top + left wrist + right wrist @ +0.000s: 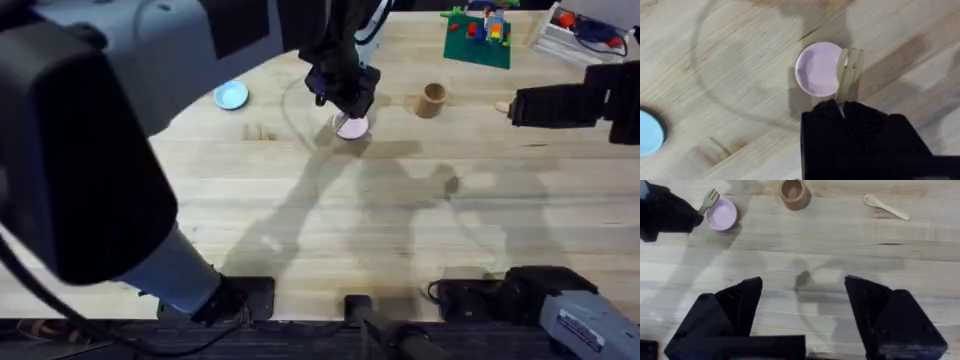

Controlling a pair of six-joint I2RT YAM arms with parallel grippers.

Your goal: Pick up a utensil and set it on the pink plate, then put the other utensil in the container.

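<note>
My left gripper (842,106) is shut on the handle of the light wooden fork (849,72). The fork's tines reach over the rim of the pink plate (819,69). From overhead the left gripper (345,95) hangs just above the pink plate (351,127). The tan container (432,100) stands to the plate's right. In the right wrist view the wooden spoon (886,207) lies flat on the table to the right of the container (793,192), and the fork (709,201) rests at the plate (722,214). My right gripper (804,282) is open and holds nothing, well short of the spoon.
A light blue plate (231,96) sits left of the pink one. A green block toy (478,35) and a white tray (585,32) stand at the back right. The right arm (575,100) hovers over the table's right side.
</note>
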